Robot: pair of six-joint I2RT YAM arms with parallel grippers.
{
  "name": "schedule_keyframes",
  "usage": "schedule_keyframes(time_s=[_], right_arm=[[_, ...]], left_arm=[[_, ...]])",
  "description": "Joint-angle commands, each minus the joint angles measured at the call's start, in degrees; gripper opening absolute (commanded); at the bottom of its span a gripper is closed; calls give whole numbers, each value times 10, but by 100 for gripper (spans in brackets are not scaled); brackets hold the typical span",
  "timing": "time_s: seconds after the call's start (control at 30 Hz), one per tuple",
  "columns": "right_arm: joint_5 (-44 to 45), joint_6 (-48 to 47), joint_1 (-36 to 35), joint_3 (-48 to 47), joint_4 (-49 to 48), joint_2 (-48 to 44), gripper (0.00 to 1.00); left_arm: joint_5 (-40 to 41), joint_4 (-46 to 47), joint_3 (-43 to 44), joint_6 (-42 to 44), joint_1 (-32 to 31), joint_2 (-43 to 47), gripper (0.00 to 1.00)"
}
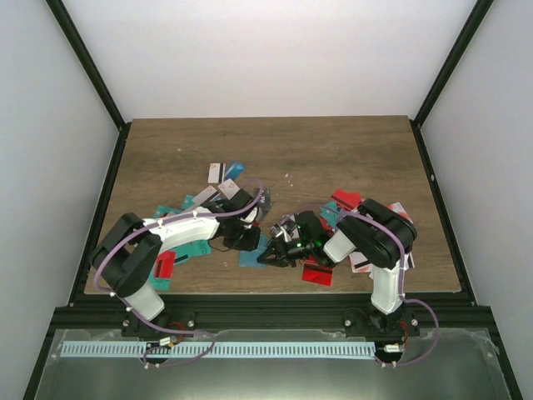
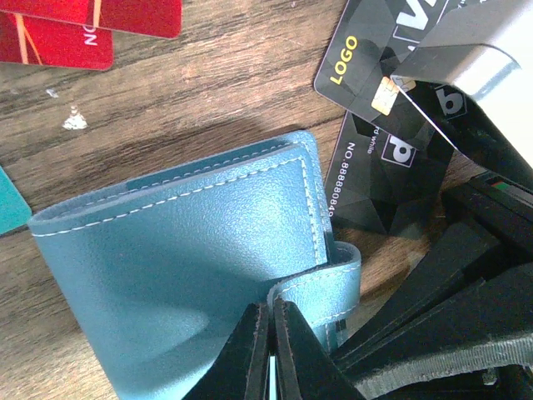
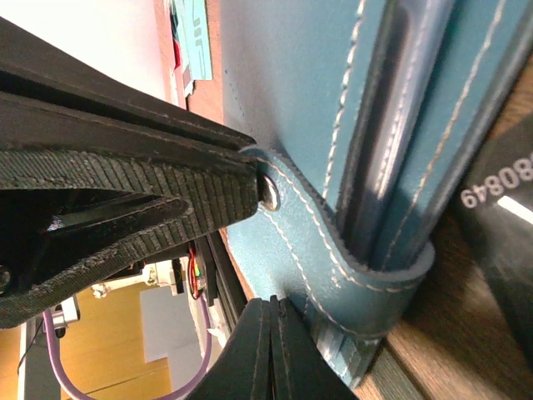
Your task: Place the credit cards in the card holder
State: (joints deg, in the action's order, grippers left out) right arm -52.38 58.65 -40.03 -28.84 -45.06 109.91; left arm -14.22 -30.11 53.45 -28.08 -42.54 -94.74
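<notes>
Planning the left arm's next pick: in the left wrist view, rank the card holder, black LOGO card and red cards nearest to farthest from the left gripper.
1. card holder, right at the left gripper, bottom centre.
2. black LOGO card, upper right.
3. red cards, top left corner.

We are looking down over the whole table (image 1: pixel 333 150); both wrist cameras are hugging one card holder (image 2: pixel 191 250).

One card holder (image 2: pixel 183 250), two end effectors (image 2: pixel 271 310) (image 3: pixel 272 304), credit cards (image 2: pixel 50 46) too overlapped to count
</notes>
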Motion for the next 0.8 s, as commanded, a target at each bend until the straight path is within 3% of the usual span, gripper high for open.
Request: schedule_keyframes(time_s=[0.0, 0.77], right_arm=[[102, -15, 1, 12, 152, 52, 1], [133, -35, 3, -16, 243, 60, 1]], left_arm=[[33, -28, -36, 7, 3, -16, 4], [90, -57, -121, -31, 1, 14, 4]])
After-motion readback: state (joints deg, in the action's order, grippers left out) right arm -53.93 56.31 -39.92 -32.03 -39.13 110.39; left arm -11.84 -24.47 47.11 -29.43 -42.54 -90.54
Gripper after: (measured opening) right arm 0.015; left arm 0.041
